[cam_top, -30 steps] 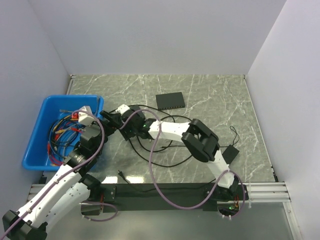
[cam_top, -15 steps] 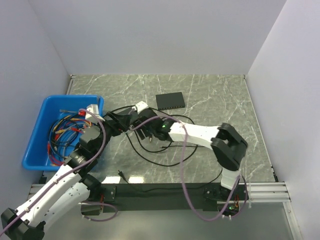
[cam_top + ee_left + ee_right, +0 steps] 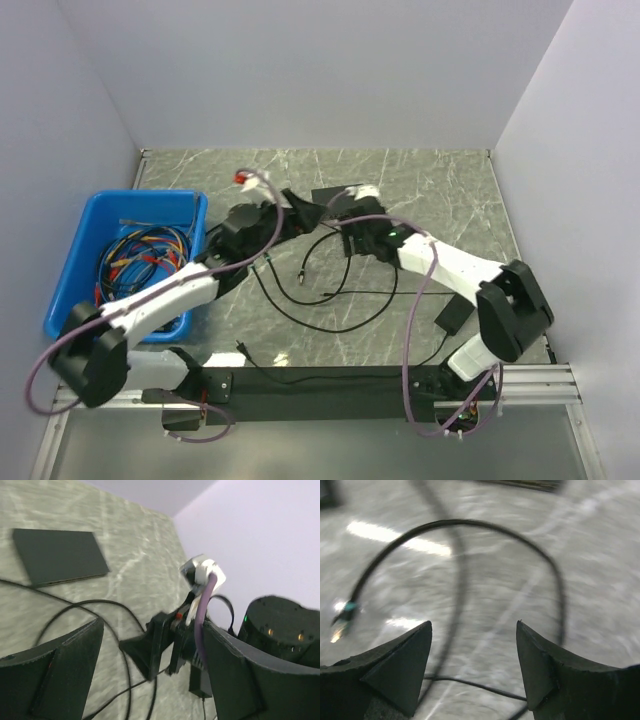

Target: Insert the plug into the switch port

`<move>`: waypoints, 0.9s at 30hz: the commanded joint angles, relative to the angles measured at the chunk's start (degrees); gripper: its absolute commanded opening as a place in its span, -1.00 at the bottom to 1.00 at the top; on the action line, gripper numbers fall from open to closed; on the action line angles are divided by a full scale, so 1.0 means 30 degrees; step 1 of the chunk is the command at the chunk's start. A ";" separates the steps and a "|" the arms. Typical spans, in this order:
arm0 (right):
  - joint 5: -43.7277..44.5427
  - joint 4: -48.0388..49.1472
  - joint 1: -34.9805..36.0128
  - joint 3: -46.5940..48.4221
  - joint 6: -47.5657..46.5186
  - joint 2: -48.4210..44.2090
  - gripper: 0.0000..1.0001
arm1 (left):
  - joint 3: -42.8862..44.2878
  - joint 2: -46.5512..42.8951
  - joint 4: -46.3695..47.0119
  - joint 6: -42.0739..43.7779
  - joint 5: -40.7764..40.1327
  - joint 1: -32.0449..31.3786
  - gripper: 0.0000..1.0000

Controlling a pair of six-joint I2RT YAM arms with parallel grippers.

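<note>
Both hands are released and carry nothing. My right hand (image 3: 473, 625) has its fingers spread above worktop crossed by black cables. My left hand (image 3: 152, 625) stands a little wider, looking across at the right one. The plug (image 3: 342, 616) lies loose on the worktop, off to the left of the right hand and just outside its left finger. It ends the black cable (image 3: 470, 527), which arcs ahead of that hand. The plug's long axis runs slantwise, with the tip pointing down and away to the left. I judge the right hand must shift left and turn its wrist to close across the plug's body. From above, neither hand is clearly the nearer, but only the right one faces the plug. The switch (image 3: 60, 555) sits ahead of the left hand, and I cannot make out its port row.
</note>
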 commanded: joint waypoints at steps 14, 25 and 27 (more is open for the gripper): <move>0.0026 0.2087 -0.7693 -0.2314 0.5728 -0.4446 0.48 | 0.3754 0.9309 -0.5615 -0.0687 -0.4126 -0.4361 0.59; -0.1410 0.2675 -0.7693 -0.2666 0.5611 -0.4768 0.47 | 0.3632 0.5024 -1.4457 -0.2531 -1.2508 -0.4742 0.66; -0.1527 0.2704 -0.7664 -0.2783 0.5553 -0.4885 0.47 | 0.3780 0.5377 -1.5456 -0.2884 -1.3094 -0.4625 0.68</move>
